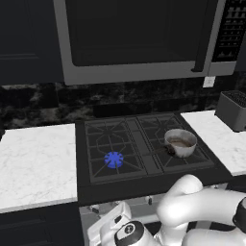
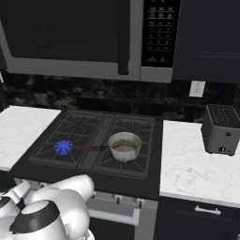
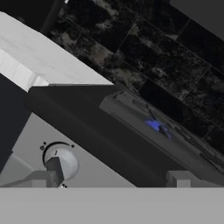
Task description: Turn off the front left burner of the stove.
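The front left burner point(image 1: 114, 159) of the stove point(image 1: 91, 190) was lit blue, so the job wasn't done, w/ the gripper point(image 3: 113, 180) wide apart, by the knob point(image 3: 61, 161) on the stove's front.

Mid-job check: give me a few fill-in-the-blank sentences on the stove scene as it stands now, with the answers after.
1. The flame disc at the centre of the front left burner glows ____.
2. The small pot sits on the front ____ grate of the stove.
3. On the counter right of the stove stands a grey ____.
4. In the hand view, the gripper is lined up close to a round silver ____ on the stove front.

Missing words: blue; right; toaster; knob
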Motion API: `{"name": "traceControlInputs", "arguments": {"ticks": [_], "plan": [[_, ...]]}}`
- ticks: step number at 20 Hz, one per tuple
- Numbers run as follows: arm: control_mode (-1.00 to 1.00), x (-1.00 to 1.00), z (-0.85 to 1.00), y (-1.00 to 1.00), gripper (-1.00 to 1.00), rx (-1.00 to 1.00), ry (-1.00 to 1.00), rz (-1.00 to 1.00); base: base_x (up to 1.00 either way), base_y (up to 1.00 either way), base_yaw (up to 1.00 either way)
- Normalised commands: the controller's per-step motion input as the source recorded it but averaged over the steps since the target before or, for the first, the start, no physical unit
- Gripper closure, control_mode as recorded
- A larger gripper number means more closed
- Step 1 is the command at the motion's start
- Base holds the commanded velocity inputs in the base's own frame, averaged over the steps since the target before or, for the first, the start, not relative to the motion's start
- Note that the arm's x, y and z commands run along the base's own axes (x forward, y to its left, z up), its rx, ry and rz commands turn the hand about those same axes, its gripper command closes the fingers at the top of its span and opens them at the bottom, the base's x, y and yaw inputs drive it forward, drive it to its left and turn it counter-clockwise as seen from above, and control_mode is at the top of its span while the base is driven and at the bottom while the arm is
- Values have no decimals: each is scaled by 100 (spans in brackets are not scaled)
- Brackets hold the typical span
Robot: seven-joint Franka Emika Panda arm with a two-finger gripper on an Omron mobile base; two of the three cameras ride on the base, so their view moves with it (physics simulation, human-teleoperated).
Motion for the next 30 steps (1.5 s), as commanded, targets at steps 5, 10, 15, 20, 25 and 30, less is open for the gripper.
{"name": "traceControlInputs", "arguments": {"ticks": [5,10,15,20,25,30], "plan": [[-100,0,-10,30,-100,0,0,0,0,0,0],[-100,0,-39,7,-100,0,0,1,0,0,0],[-100,8,-17,0,-100,0,0,0,0,0,0],[-100,16,-4,0,-100,0,-1,0,0,0,0],[-100,25,0,0,-100,0,0,0,0,0,0],[-100,25,0,0,-100,0,0,0,0,0,0]]}}
